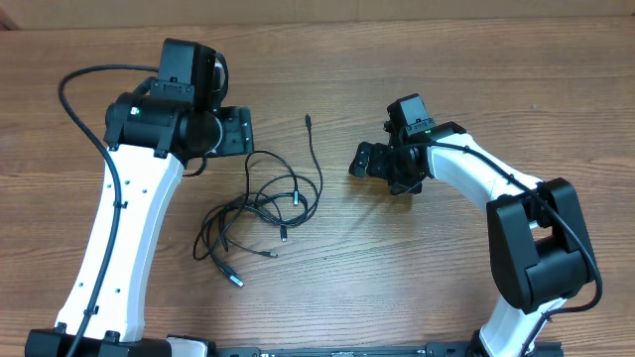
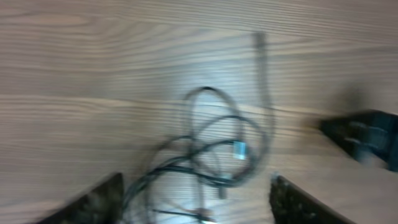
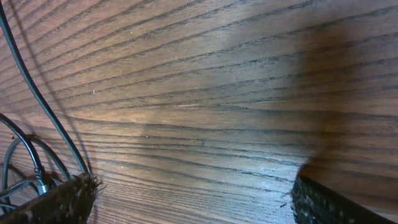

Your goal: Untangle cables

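Note:
The cables [image 1: 263,203] lie as a loose tangle of thin black cords on the wooden table, left of centre. One strand runs up to a plug end [image 1: 308,120], and another ends in a silver tip [image 1: 236,281]. My left gripper [image 1: 238,129] hovers just above and left of the tangle. In the blurred left wrist view the cables [image 2: 217,149] lie on the table ahead of my left gripper [image 2: 196,202], which is open and holds nothing. My right gripper [image 1: 362,159] is right of the tangle, open and empty. In the right wrist view my right gripper [image 3: 193,202] is over bare wood, with cable strands [image 3: 37,99] at the far left.
The white left arm [image 1: 119,228] runs down the table's left side and the right arm [image 1: 496,188] curves along the right. Thick black arm cables [image 1: 84,119] loop at the upper left. Bare wood [image 1: 397,268] shows between the arms.

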`<state>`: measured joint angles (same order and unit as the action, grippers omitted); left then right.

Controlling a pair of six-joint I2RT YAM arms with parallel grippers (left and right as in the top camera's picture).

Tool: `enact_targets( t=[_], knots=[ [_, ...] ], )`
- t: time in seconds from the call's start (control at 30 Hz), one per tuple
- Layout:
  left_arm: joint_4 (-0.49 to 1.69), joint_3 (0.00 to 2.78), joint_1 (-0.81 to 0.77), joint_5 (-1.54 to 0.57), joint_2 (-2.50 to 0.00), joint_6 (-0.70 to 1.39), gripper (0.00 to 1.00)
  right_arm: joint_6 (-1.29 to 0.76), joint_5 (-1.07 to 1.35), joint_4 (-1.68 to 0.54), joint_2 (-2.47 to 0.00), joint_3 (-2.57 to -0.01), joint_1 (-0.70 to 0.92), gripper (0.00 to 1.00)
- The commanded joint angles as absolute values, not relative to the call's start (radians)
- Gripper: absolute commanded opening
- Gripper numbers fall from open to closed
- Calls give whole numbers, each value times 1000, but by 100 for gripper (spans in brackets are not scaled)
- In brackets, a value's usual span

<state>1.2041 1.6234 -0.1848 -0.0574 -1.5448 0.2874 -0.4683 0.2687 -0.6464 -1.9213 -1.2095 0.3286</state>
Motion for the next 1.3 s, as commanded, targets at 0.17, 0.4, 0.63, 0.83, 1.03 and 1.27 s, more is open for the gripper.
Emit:
enact_targets(
  t=[0.17, 0.4, 0.63, 0.83, 1.03, 1.27],
  knots=[
    [1193, 1528, -275, -229, -1594, 292, 4, -471, 231, -652, -1930, -1179, 326, 100],
    [1175, 1422, -363, -245, -1692, 264, 4, -471, 231, -651, -1930, -1179, 326, 100],
    [1076, 1396, -460, -259, -1804, 233, 6, -471, 232, -651, -1930, -1179, 326, 100],
    [1032, 1395, -488, -247, -1901, 274, 11, -471, 231, -652, -1930, -1179, 326, 100],
    [1019, 1394, -493, -242, -2012, 278, 19, -471, 229, -652, -1930, -1179, 326, 100],
    [1013, 1401, -490, -199, -2039, 278, 26, -471, 228, -652, -1930, -1179, 326, 100]
  ],
)
